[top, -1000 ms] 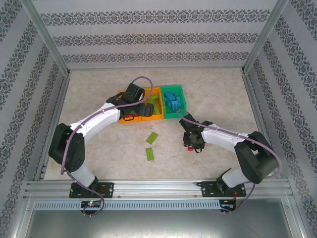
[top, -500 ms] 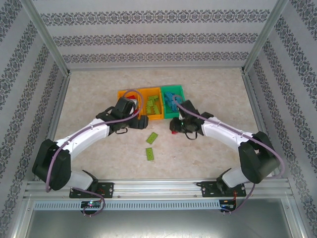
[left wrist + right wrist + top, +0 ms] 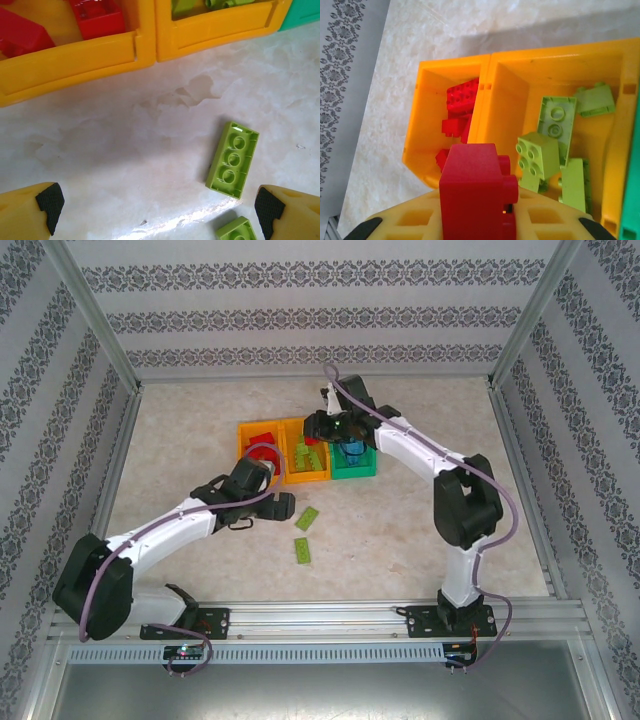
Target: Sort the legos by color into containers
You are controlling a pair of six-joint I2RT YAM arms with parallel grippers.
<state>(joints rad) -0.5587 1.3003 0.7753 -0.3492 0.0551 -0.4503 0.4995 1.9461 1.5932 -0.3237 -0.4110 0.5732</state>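
Note:
My right gripper hangs over the bins, shut on a red lego. Under it lie the left orange bin with red legos and the middle orange bin with lime legos. The held brick is above the middle orange bin. The green bin holds blue legos. My left gripper stands open low over the table, in front of the orange bins. One loose lime lego lies stud-side down just inside its right finger. A second lime lego sits at the bottom edge.
The three bins stand in a row at mid-table, touching each other. Both loose lime legos lie on the marbled tabletop in front of them. Metal frame posts and patterned walls enclose the table on three sides.
The right arm has swung from the table at front right up over the bins with the red lego. The left arm has drawn back from the bins toward the loose lime legos.

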